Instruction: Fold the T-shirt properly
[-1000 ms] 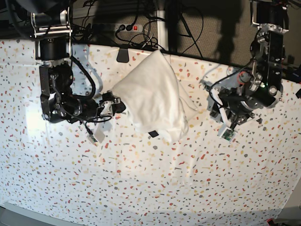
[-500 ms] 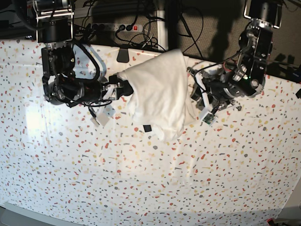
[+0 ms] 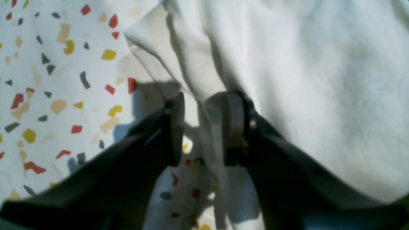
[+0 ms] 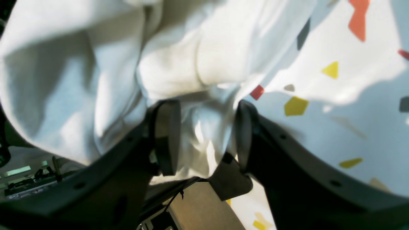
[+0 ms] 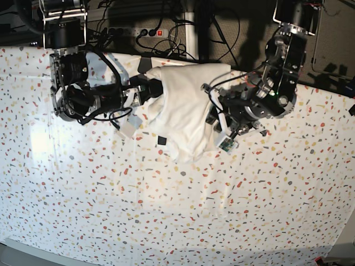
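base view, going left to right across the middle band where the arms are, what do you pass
bare speckled table covering → right arm's gripper → bunched white T-shirt → left arm's gripper → speckled covering again out to the right edge

Table (image 5: 83,210) with speckled white covering; T-shirt (image 5: 186,111) bunched on it between the two pincers, far edge.

The right gripper (image 4: 204,137) fills the lower part of the view, its two dark fingers (image 4: 167,137) standing apart with bunched white T-shirt (image 4: 105,70) cloth lying between them. The shirt spreads up and to the left of the gripper. The speckled table cover (image 4: 351,105) lies to the gripper's right.
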Action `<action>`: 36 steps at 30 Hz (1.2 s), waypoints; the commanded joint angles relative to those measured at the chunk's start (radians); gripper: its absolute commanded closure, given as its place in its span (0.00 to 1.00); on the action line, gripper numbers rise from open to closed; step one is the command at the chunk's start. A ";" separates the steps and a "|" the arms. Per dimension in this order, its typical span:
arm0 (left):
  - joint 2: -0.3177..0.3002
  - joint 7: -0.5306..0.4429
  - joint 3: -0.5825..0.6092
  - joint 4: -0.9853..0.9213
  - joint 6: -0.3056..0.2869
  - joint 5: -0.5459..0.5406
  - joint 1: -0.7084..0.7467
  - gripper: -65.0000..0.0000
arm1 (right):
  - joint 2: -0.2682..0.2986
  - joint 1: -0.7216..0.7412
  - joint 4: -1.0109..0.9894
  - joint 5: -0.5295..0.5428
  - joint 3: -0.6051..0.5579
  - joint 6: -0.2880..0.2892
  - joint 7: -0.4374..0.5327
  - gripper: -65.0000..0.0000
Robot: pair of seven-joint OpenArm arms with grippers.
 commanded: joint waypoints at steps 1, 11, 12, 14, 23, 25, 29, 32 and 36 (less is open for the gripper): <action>-0.001 -0.022 -0.001 0.016 -0.004 0.001 -0.018 0.70 | 0.006 0.018 0.015 0.030 0.002 0.005 0.006 0.58; -0.007 -0.026 -0.002 0.018 0.109 0.095 -0.101 0.70 | 0.039 0.049 0.018 -0.090 0.180 0.005 0.269 0.58; -0.007 -0.031 -0.002 0.020 0.124 0.095 -0.110 0.70 | 0.040 0.053 0.023 -0.097 0.212 0.005 0.282 0.58; -0.007 -0.032 -0.002 0.031 0.168 0.092 -0.124 0.70 | 0.040 0.057 0.043 -0.125 0.275 0.005 0.277 0.58; -0.148 0.009 -0.146 0.232 0.220 -0.074 -0.048 0.70 | 0.075 -0.104 0.300 -0.097 0.451 0.005 0.145 0.58; -0.197 0.018 -0.204 0.272 0.220 -0.116 0.013 0.70 | 0.086 -0.179 0.372 -0.097 0.485 0.005 0.145 0.58; -0.284 0.007 -0.308 0.338 0.215 -0.152 0.169 0.70 | 0.085 -0.334 0.510 -0.096 0.562 0.005 0.139 0.58; -0.322 -0.003 -0.362 0.376 0.200 -0.152 0.299 0.70 | 0.084 -0.460 0.595 -0.078 0.618 0.005 0.106 0.58; -0.331 -0.008 -0.416 0.391 0.190 -0.152 0.482 0.70 | 0.061 -0.643 0.687 -0.001 0.700 0.005 0.060 0.58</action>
